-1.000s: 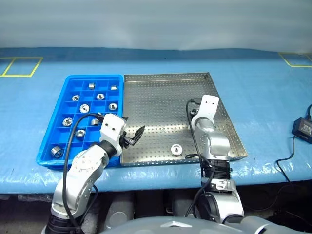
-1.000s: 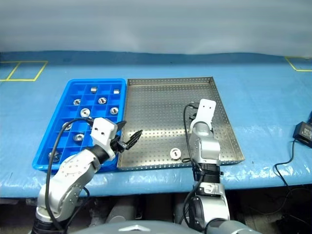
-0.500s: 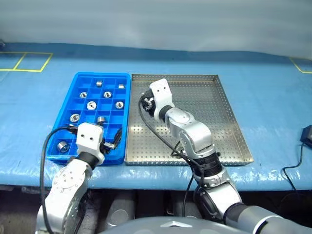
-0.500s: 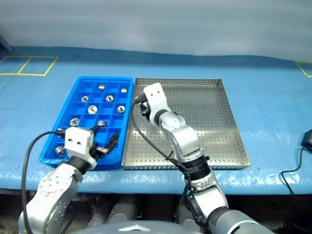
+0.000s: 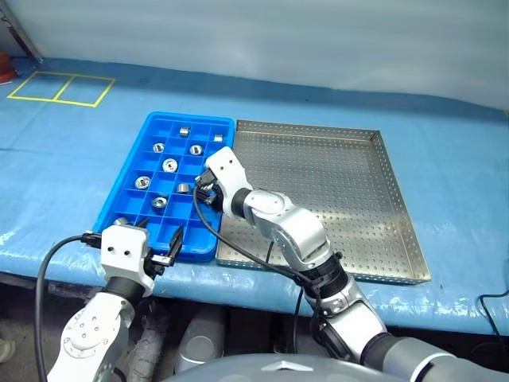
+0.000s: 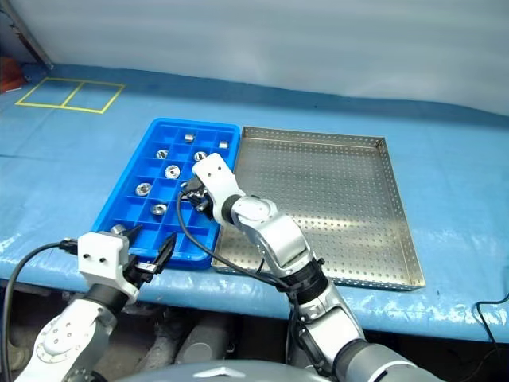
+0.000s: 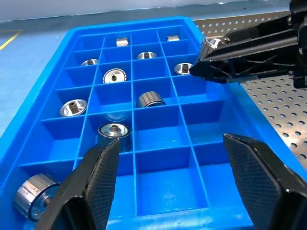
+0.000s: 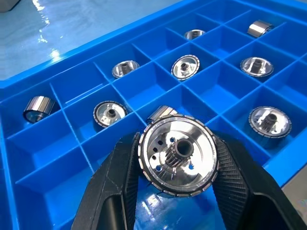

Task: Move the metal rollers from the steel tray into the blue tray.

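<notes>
Standing side by side on the blue-covered counter [image 5: 64, 151], the blue tray [image 5: 208, 239] at centre left and the steel tray [image 5: 350, 183] to its right have their long rims touching. The steel tray's perforated floor lies bare but for one roller on its near part, hidden behind the right arm, so the rest is free room. In the blue tray, the metal rollers [image 5: 170, 165] sit one to a compartment across the upper and left squares, while the compartments along the lower right edge are empty.

The right arm reaches in from the lower right of the frame, crossing the steel tray's lower left corner and the shared rims. Its right hand [image 8: 176, 155] is clamped on a held roller [image 8: 177, 155], a shiny toothed disc with a small hub, hanging over the blue tray's right-hand columns above an empty square.

At the lower left, the left hand [image 7: 172, 182] hangs just off the blue tray's near edge, pointing along the tray, its two black fingers [image 7: 103, 179] spread wide apart with nothing between them.
</notes>
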Tool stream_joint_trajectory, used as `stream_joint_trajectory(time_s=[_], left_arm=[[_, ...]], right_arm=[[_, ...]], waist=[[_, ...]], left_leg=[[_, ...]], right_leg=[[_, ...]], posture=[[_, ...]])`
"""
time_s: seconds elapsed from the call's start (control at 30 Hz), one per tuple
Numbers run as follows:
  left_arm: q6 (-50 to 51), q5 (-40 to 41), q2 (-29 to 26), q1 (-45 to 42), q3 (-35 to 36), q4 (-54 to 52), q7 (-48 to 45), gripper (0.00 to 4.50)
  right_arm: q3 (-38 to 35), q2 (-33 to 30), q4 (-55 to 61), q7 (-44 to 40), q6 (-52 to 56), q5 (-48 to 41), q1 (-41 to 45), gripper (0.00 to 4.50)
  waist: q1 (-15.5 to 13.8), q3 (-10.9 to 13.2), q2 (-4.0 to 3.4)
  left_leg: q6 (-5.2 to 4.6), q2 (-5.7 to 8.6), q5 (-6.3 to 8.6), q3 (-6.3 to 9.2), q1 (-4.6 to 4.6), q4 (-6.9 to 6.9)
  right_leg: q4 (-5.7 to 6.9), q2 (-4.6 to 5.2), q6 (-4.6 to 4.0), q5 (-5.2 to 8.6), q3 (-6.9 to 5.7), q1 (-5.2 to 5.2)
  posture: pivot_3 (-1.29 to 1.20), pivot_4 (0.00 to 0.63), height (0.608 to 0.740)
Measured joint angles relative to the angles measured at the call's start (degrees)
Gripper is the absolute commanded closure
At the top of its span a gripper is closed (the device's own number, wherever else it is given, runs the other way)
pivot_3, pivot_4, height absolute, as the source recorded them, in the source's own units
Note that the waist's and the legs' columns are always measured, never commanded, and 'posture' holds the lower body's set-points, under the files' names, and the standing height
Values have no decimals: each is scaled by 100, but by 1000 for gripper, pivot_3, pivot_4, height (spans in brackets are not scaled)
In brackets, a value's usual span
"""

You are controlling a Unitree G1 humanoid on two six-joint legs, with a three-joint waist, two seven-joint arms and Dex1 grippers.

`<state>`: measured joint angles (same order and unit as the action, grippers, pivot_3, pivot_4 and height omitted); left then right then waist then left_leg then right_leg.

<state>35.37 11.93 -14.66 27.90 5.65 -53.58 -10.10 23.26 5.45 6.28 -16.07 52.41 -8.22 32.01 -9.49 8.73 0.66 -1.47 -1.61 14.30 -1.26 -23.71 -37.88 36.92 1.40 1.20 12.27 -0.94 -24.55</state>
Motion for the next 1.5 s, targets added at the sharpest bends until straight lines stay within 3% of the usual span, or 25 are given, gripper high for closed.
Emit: stream_joint_trajectory(time_s=[0.2, 0.47, 0.73, 1.0, 1.2, 1.5], left_arm=[[0, 34, -7, -57, -57, 0, -21, 769], [20, 51, -51, -277, -114, 6, -115, 769], [81, 166, -256, -783, -318, 270, -371, 769], [165, 277, -484, -1273, -646, 632, -705, 769], [174, 325, -574, -1607, -894, 964, -925, 769], [158, 342, -584, -1765, -1138, 1106, -1113, 769]], right_arm=[[31, -107, -143, -28, 45, 7, -117, 2728], [21, -267, 120, -113, 109, -14, -221, 22], [-679, -791, 1198, 287, 990, 40, -464, 22], [-1409, -1497, 2732, 492, 2727, -7, -877, 22], [-1908, -1565, 3593, 504, 3923, -176, -1362, 22], [-2001, -1377, 3988, 724, 3953, -772, -2438, 22]], waist=[[-64, 0, 0], [-100, -1, 0], [4, 0, 0], [424, 1, -2], [659, 0, -1], [848, 0, 0]], left_leg=[[0, -2, 0, 0, -1, 1], [0, 0, 0, -1, 1, -3], [0, 1, 0, -1, -7, -5], [-1, 0, 1, 0, -6, -1], [-2, -1, 1, -3, -1, -2], [-6, 0, -1, -11, 6, -10]], right_leg=[[0, -2, -1, 1, -1, -1], [0, -1, -1, 1, -2, 2], [-2, 1, 0, 0, -2, -1], [1, 0, -5, 1, 0, -1], [2, -1, -3, 1, 6, 2], [4, -1, 5, -3, 19, 3]], posture=[[431, 150, 740], [371, 150, 740], [262, 150, 740], [147, 150, 740], [88, 150, 740], [85, 150, 740]])
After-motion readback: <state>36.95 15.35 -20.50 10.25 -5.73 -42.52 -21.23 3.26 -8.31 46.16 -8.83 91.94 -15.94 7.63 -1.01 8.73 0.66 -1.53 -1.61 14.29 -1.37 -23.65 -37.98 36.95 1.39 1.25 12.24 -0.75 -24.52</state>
